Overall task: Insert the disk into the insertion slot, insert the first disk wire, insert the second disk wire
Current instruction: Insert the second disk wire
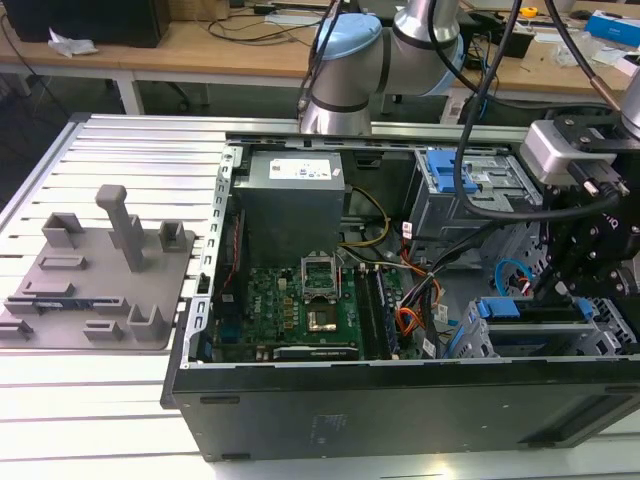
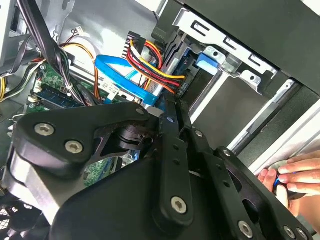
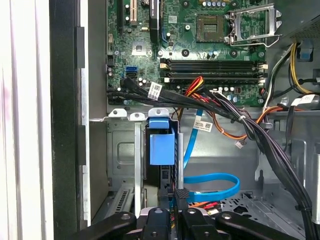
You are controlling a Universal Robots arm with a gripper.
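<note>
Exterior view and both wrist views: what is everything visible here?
computer case: one, black, open, on the table
motherboard: one, green, inside case
power supply: one, grey, behind motherboard
disk: one, blue-framed, in the grey insertion slot
first disk wire: one bundle, red-orange-yellow, near disk
second disk wire: one, light blue, looped beside disk
fixture plate: one, grey, exterior view's left
person's hand: one, at case edge
arm: one, silver-blue, behind case
claw: one, black, by disk end
</note>
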